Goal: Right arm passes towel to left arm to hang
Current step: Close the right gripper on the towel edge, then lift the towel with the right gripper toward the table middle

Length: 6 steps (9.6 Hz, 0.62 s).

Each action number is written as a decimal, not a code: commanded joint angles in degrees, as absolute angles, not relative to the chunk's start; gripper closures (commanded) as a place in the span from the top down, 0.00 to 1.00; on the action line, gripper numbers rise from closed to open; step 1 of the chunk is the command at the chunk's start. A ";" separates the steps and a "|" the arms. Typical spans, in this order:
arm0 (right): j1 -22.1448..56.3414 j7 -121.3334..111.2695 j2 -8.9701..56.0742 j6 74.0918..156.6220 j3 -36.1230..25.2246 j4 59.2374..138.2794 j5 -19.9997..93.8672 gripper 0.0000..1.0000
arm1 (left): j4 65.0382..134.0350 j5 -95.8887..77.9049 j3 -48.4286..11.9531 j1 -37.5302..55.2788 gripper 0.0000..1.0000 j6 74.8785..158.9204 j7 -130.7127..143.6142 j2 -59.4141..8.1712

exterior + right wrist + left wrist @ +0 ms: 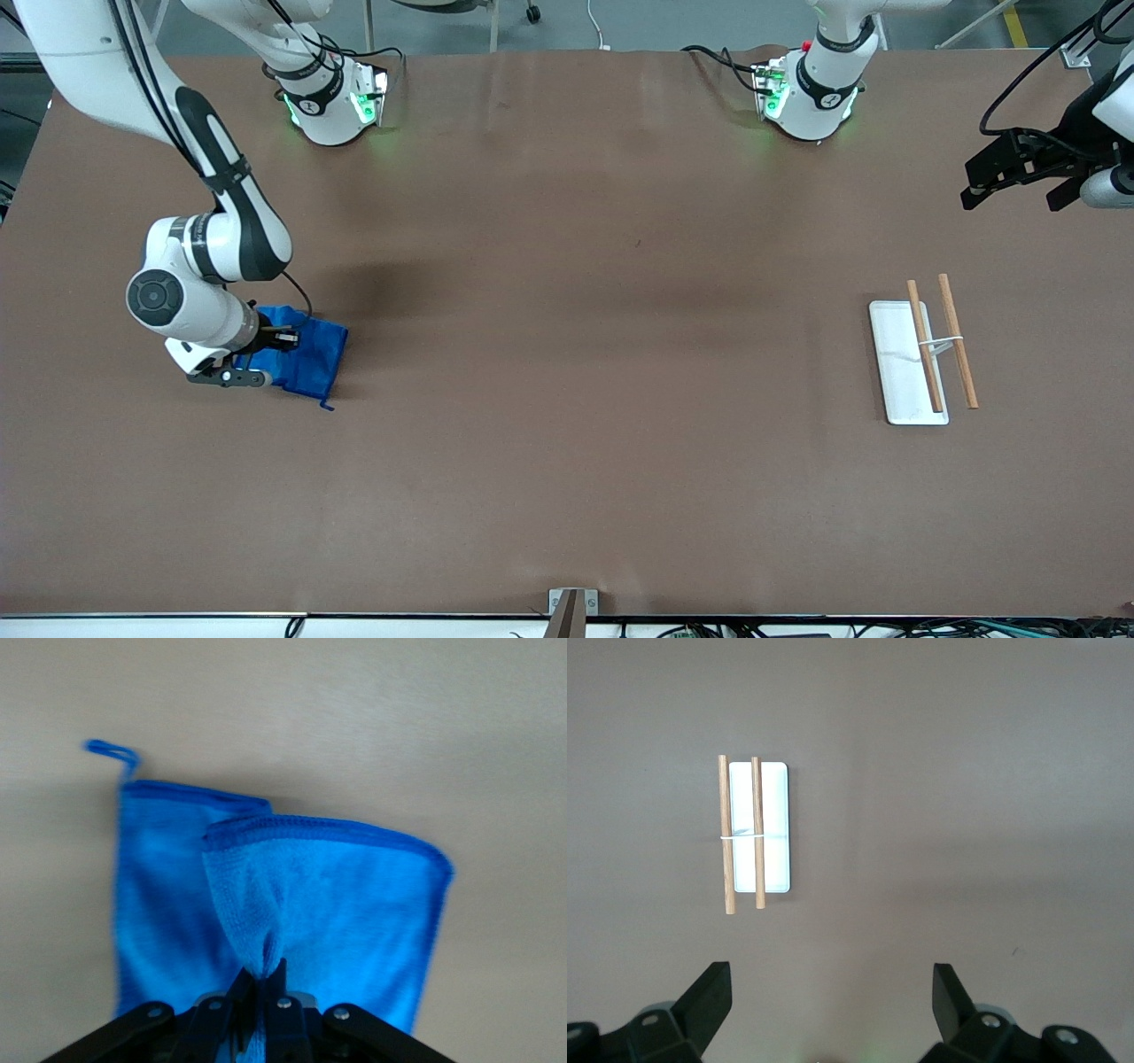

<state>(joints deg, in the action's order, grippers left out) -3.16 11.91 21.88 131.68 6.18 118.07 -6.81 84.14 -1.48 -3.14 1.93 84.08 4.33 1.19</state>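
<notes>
The right arm's black two-finger gripper (282, 338) is pressed together on a pinched fold of the bright blue soft cloth towel (306, 354), low at the brown table (567, 461) toward the right arm's end. The white jointed right arm (208, 257) bends down from its base, wrist turned sideways over the cloth. Only the right wrist view shows the pinch itself (266, 970), one layer of towel (292, 912) folded over another; the small loop tag (111, 750) at a corner shows in the front view too. The white tray-like rack with two wooden rods (921, 359) lies toward the left arm's end, with wide bare tabletop between it and the towel. The left arm's gripper (1019, 177) waits above the table edge there, fingers (709, 997) spread, rack (757, 835) in its wrist view.
</notes>
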 commanded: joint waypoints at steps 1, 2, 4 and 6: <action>-3.52 15.37 19.78 125.88 10.88 114.28 -4.24 0.00 | 85.61 -1.49 -3.16 2.11 1.00 84.29 4.22 0.62; -3.43 15.82 19.69 123.51 13.07 111.82 -1.78 0.00 | 85.69 -1.67 -3.16 2.11 1.00 84.29 3.78 0.53; -3.43 18.97 19.69 118.32 18.17 105.50 1.74 0.00 | 85.69 -1.85 -3.16 2.11 1.00 84.29 3.52 0.35; -3.34 19.07 19.69 119.17 23.97 101.62 15.14 0.00 | 85.78 -1.85 -3.25 2.11 1.00 84.29 3.08 0.44</action>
